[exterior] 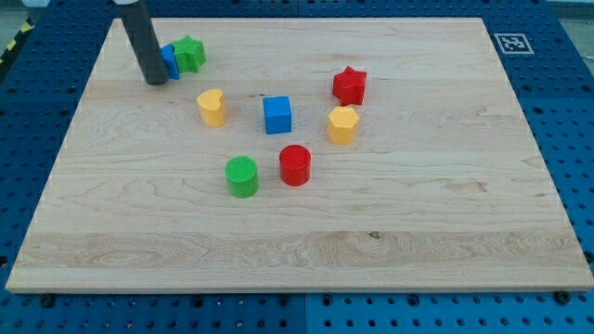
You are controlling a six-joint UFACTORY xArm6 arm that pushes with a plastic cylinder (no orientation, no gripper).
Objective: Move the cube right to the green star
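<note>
A green star [190, 53] lies near the board's top left. A blue block [170, 61], partly hidden by my rod, touches the star's left side. My tip [156, 81] rests on the board just left of that blue block. A blue cube [277, 115] sits near the board's middle, well to the right of and below the star.
A yellow heart [212, 107] lies left of the cube. A red star [350, 85] and a yellow hexagon [342, 124] lie to its right. A green cylinder [242, 176] and a red cylinder [295, 165] sit below it. The wooden board [445, 232] rests on a blue pegboard.
</note>
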